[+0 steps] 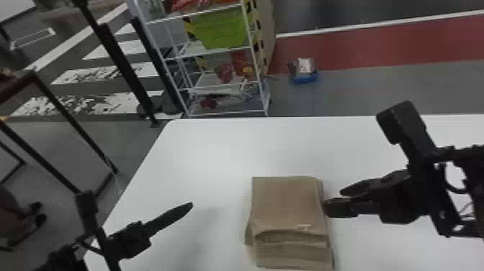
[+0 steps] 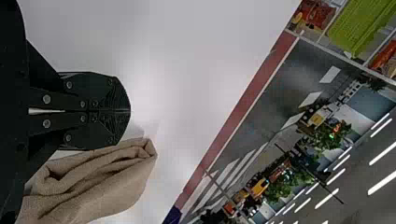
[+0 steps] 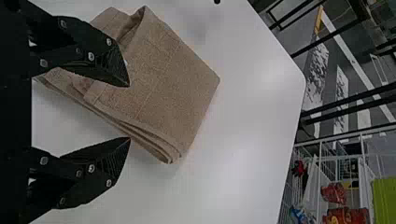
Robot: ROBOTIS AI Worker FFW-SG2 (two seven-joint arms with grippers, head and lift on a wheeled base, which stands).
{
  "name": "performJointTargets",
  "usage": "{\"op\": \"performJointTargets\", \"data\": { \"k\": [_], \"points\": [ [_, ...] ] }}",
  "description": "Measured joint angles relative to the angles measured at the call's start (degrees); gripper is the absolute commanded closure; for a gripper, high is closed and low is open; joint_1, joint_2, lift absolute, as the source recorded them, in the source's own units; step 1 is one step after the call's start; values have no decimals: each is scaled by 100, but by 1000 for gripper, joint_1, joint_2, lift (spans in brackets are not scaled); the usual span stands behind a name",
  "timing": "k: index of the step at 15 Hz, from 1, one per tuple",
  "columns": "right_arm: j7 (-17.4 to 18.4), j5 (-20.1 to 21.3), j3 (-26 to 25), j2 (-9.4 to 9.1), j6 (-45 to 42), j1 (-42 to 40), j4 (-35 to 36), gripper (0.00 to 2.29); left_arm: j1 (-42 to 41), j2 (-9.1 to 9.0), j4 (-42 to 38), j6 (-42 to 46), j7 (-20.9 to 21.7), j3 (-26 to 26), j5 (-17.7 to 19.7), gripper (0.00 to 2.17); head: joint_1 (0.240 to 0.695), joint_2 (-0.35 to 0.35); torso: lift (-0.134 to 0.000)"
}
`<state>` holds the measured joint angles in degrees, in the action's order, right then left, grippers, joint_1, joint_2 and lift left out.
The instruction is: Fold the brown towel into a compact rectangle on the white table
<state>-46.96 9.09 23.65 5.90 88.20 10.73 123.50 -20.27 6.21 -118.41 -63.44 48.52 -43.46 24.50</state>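
Right gripper (image 1: pixel 333 200): fingers wide apart, nothing between the pads. Clock below is head view, centred on the towel, 12 = far side. Gripper sits at 3 o'clock, tips right by the towel's edge; can't tell if the lower one touches. Wrist view has one finger in front of the cloth, the other out over bare tabletop.

Left gripper (image 1: pixel 191 204): narrow, fingers pressed together, no cloth between them. At 9 o'clock, apart from the towel, above the table.

Brown towel (image 1: pixel 288 205): folded, several layers, lying at 5 o'clock from the head view's middle, on the white table (image 1: pixel 216 151). Far part is flat and fairly square. Toward 6 o'clock a layer gapes open, with another layer sticking out past it. Small flap pokes out at 8 o'clock. Right wrist view has layer edges stacked along one side.

Background: wire shelf (image 1: pixel 212 115) with green bin (image 1: pixel 223 29) at 11 o'clock, blue-bottomed item (image 1: pixel 304 78) on floor at 12.
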Motion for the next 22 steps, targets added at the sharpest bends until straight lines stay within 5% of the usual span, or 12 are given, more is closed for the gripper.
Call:
{"op": "performJointTargets", "data": {
  "k": [3,6,13,22],
  "points": [
    [-784,941,720,6,0,149,3,211,-37,-13,-33,-58,-19,-2,-62,1909,695,350,-124],
    [-1064,1514,1336,98,0,115,55,215,-46,-16,46,-51,-40,21,-148,1909,695,350,-124],
    [-1142,2183,2109,344,-193,164,25,262,-45,-40,38,-85,-47,18,-174,1909,695,350,-124],
    [-1085,2610,2417,586,-2021,-87,42,262,-6,-50,46,-155,-122,72,-214,1909,695,350,-124]
  ]
}}
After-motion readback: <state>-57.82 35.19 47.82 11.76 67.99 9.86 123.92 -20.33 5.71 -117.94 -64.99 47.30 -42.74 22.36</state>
